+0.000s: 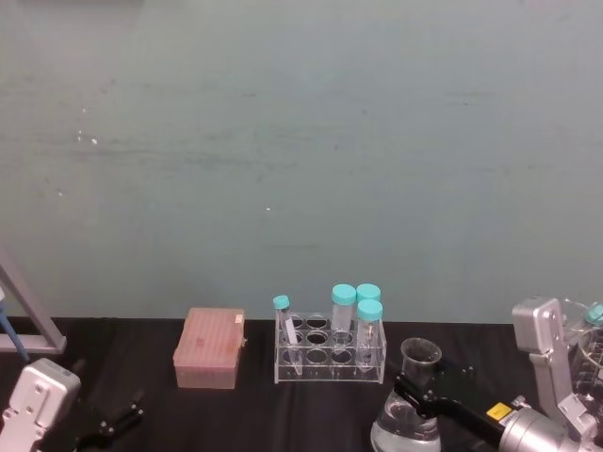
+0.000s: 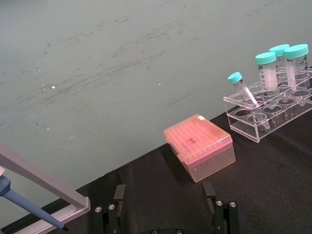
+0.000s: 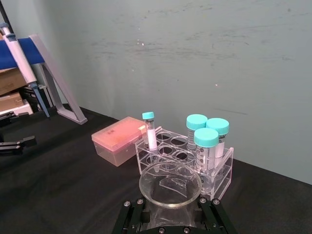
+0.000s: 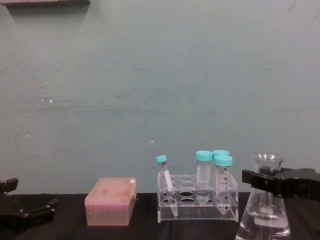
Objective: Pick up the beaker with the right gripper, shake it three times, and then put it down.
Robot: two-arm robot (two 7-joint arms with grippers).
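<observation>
Reaching in from the right edge of the table, the right gripper [image 1: 421, 388] extends level toward the middle, its jaws pinching the neck of the beaker [image 1: 412, 411] just below the flared rim. In the chest view the black jaws [image 4: 272, 181] cross the neck horizontally while the wide base of the beaker [image 4: 264, 220] stays low near the black table [image 4: 145, 225]; whether the base touches the surface cannot be told. The right wrist view looks at a slant across the open rim of the beaker [image 3: 170, 185], with the jaw housings pressed against either side.

The beaker stands at the table's front right, just in front of the clear tube rack [image 1: 330, 356], which holds four teal-capped tubes [image 1: 343, 309], one of them leaning. A pink lidded box [image 1: 209, 349] sits beside the rack toward the left edge.

The left gripper [image 1: 111, 422] rests low at the front left corner, arm angled inward, jaws spread apart and holding nothing [image 2: 165, 214]. A pipette stand [image 3: 53, 78] occupies the far left edge.
</observation>
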